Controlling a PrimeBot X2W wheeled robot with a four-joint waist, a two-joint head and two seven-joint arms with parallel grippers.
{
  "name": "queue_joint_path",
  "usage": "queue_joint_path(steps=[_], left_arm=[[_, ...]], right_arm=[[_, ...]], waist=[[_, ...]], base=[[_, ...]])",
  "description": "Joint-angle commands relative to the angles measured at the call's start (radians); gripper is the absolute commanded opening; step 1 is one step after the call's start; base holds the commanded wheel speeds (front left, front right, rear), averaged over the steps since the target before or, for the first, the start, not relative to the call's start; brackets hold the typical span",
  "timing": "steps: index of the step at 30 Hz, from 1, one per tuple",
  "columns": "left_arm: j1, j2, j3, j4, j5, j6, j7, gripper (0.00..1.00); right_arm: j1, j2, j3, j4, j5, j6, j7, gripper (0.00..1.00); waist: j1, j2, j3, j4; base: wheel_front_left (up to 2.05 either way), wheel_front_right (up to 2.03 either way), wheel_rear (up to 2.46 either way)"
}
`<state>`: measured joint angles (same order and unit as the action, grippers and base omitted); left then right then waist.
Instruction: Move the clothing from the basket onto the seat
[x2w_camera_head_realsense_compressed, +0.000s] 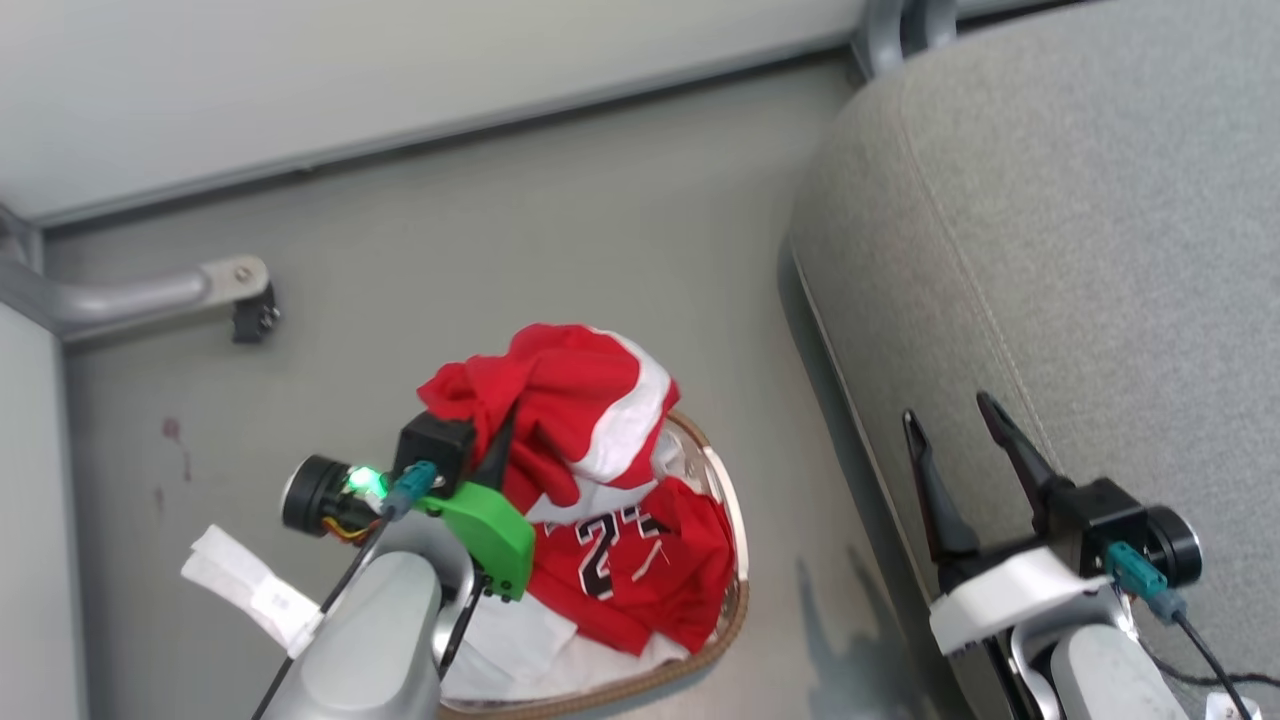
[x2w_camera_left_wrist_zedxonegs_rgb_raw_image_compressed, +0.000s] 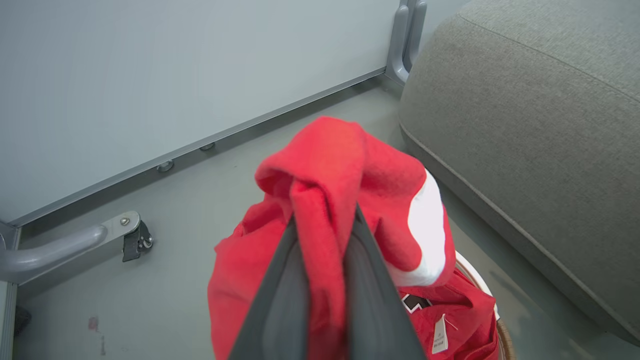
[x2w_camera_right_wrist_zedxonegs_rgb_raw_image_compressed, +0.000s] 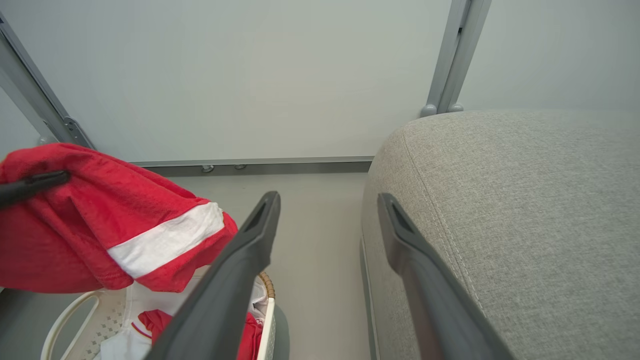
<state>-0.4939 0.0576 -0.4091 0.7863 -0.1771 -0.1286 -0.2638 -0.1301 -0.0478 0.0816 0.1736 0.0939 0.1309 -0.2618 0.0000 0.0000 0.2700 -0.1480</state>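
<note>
The left gripper (x2w_camera_left_wrist_zedxonegs_rgb_raw_image_compressed: 325, 215) is clamping a bunched fold of the striped garment (x2w_camera_left_wrist_zedxonegs_rgb_raw_image_compressed: 350, 165), with both fingers pressed together on the red cloth. The piece is hanging lifted above the basket (x2w_camera_head_realsense_compressed: 735, 560), and its lower folds are drooping toward the rim. The right gripper (x2w_camera_head_realsense_compressed: 947, 410) is hovering over the near edge of the seat (x2w_camera_head_realsense_compressed: 1080, 250), its fingers spread apart and carrying nothing.

Under the lifted piece, the jersey (x2w_camera_head_realsense_compressed: 650, 570) is lying crumpled in the basket on the white liner (x2w_camera_head_realsense_compressed: 510, 640). Both garments are looking thin, limp and light, so I expect them to drape, swing and trail rather than keep any shape. A thick gathered fold should be giving a surer hold than a single slippery layer. For the jersey, a raised crease near its top looks like the best place to pinch, taking care not to catch the liner.

Black white-edged numerals (x2w_camera_head_realsense_compressed: 600, 550) are showing on the jersey. They seem to read 22, though a fold is hiding the lower part of the second. A small white sewn label (x2w_camera_left_wrist_zedxonegs_rgb_raw_image_compressed: 440, 337) is sticking out, its print too small to read.

Farther off, the seat is standing just beside the basket, with a strip of grey floor (x2w_camera_head_realsense_compressed: 500, 250) between them.
</note>
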Motion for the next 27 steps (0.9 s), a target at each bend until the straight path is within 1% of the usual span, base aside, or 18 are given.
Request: queue_joint_path(steps=[1,7,10,20,24,27], left_arm=[[-0.009,0.009,-0.017,-0.019,0.008,-0.003,-0.001,0.0],[-0.065,0.037,-0.107,-0.128,0.003,-0.003,-0.001,0.0],[-0.113,0.048,-0.145,-0.179,-0.01,-0.003,-0.001,0.0],[-0.271,0.08,-0.248,-0.267,-0.046,-0.003,0.003,0.0],[-0.316,0.081,-0.274,-0.283,-0.059,-0.003,0.008,0.0],[-0.339,0.078,-0.295,-0.29,-0.072,-0.003,0.014,0.0]], right_arm=[[0.03,-0.005,-0.005,0.006,-0.005,0.0,-0.005,1.0],[0.095,-0.005,-0.011,0.014,-0.009,0.0,-0.005,1.0],[0.108,-0.004,-0.011,0.009,-0.011,0.0,-0.005,1.0],[0.111,-0.005,0.006,0.006,-0.019,0.0,-0.005,1.0],[0.089,-0.004,0.017,0.008,-0.03,0.0,-0.005,1.0],[0.068,-0.004,0.047,0.009,-0.037,0.0,-0.005,1.0]], waist=[[0.0,0.0,-0.15,0.065],[0.0,0.0,-0.259,0.089],[0.0,0.0,-0.284,0.099],[0.0,0.0,-0.327,0.116],[0.0,0.0,-0.335,0.122],[0.0,0.0,-0.34,0.127]], base=[[0.0,0.0,0.0],[0.0,0.0,0.0],[0.0,0.0,0.0],[0.0,0.0,0.0],[0.0,0.0,0.0],[0.0,0.0,0.0]])
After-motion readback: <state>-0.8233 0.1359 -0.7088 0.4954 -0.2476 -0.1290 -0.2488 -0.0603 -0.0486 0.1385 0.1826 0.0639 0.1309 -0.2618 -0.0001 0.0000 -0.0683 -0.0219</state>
